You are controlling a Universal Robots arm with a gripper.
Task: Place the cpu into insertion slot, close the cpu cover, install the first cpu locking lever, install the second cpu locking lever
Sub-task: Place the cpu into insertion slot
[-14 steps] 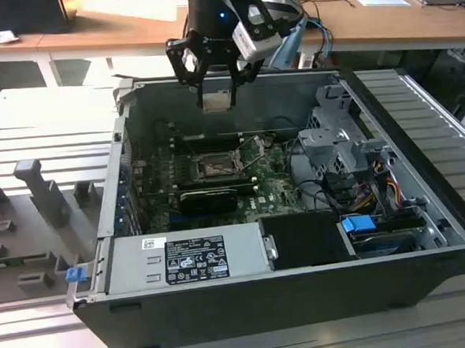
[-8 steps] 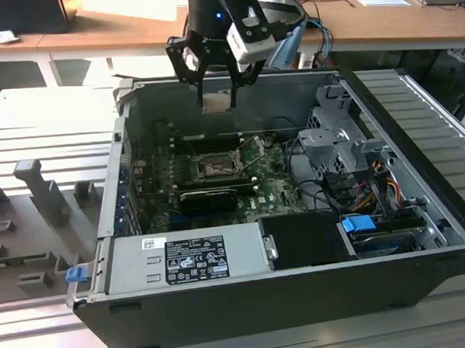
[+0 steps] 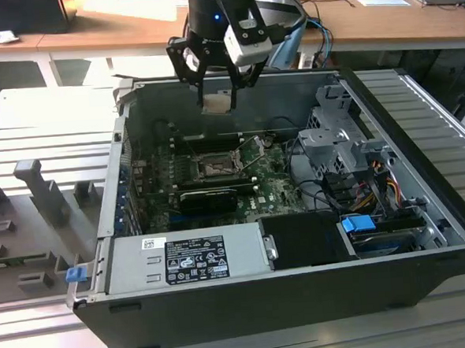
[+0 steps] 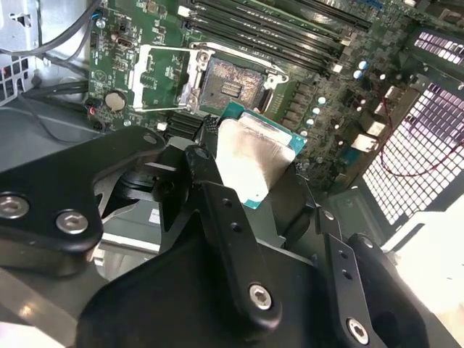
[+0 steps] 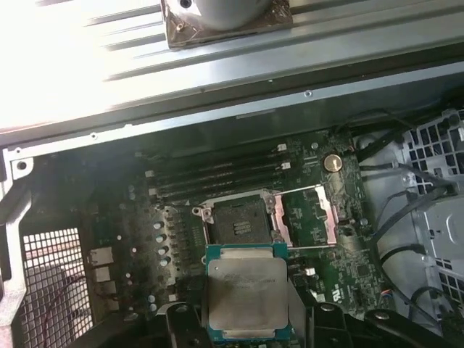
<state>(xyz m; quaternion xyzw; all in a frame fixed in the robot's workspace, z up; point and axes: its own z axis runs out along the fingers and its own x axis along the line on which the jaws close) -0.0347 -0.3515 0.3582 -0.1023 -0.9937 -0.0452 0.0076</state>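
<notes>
My gripper (image 3: 216, 104) hangs over the open computer case, shut on the cpu (image 3: 215, 104), a flat square chip with a pale metal face. In the first wrist view the cpu (image 5: 246, 293) (image 4: 254, 163) sits level between the black fingers (image 4: 214, 196). The insertion slot (image 3: 215, 167) lies below it on the green board, dark and uncovered (image 5: 238, 221) (image 4: 230, 83). The cpu cover (image 5: 308, 214) (image 4: 163, 80) is swung open beside the slot, with green board showing through its cut-out. A clear gap separates the cpu from the slot.
A grey power supply (image 3: 186, 260) fills the case's front. A metal drive cage (image 3: 337, 140) and coloured cables (image 3: 378, 173) crowd the exterior view's right. Long black memory slots (image 5: 217, 174) run beside the socket. Grey fixtures (image 3: 40, 194) stand on the table outside the case.
</notes>
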